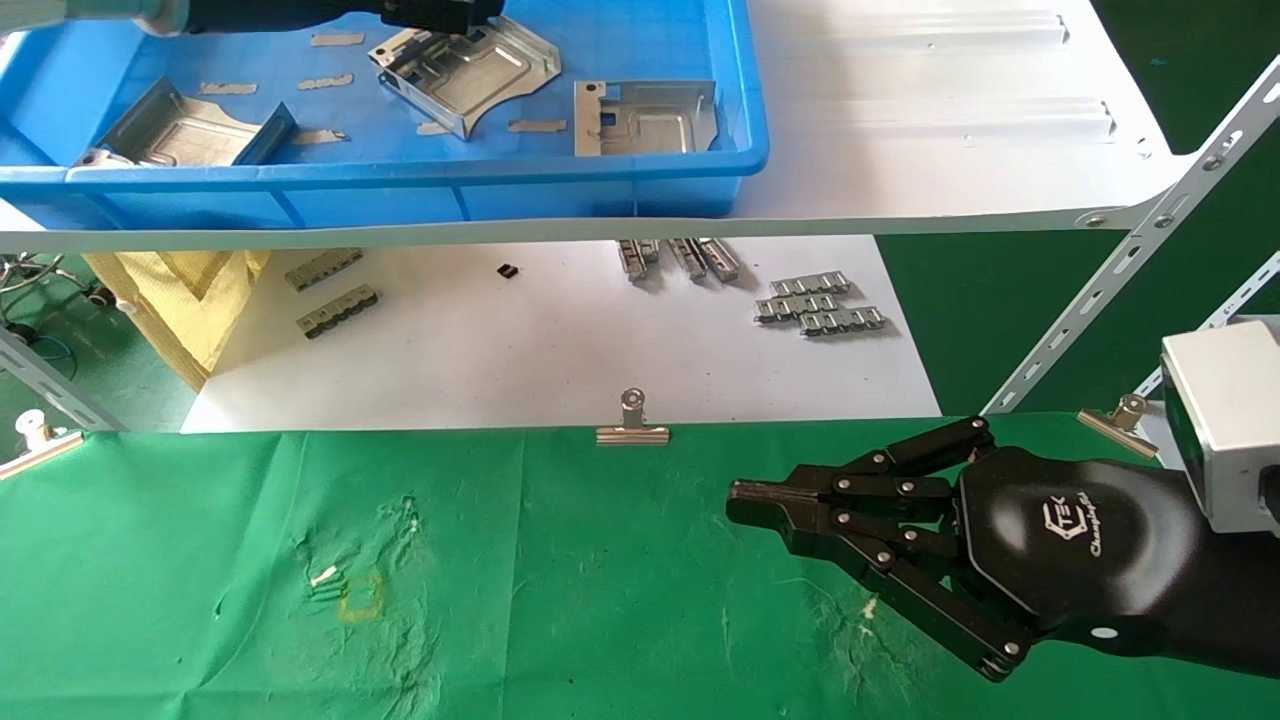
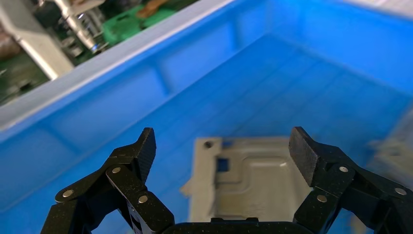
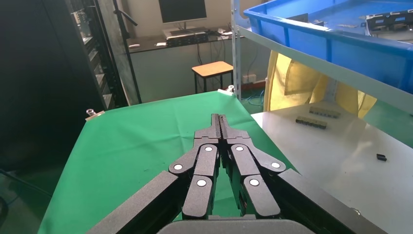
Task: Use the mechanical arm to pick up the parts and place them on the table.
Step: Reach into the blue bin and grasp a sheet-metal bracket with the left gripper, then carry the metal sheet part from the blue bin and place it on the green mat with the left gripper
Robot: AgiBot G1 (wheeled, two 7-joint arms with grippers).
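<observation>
A: Left gripper (image 2: 221, 146)?
B: Fingers spread wide, empty, poised inside the blue tray (image 1: 600, 185) directly over one part (image 1: 465, 70). Two more parts (image 1: 645, 118) lie beside it.
A: Right gripper (image 1: 745, 497)?
B: Fingers pressed together, holding nothing, hovering over the green table (image 1: 600, 600).

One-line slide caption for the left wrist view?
Left gripper, jaws open, poised above a sheet-metal part lying in the blue tray.

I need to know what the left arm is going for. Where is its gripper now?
In the head view the left gripper is at the top edge, left of centre, inside the blue tray, fingers open over the middle metal part.
</observation>
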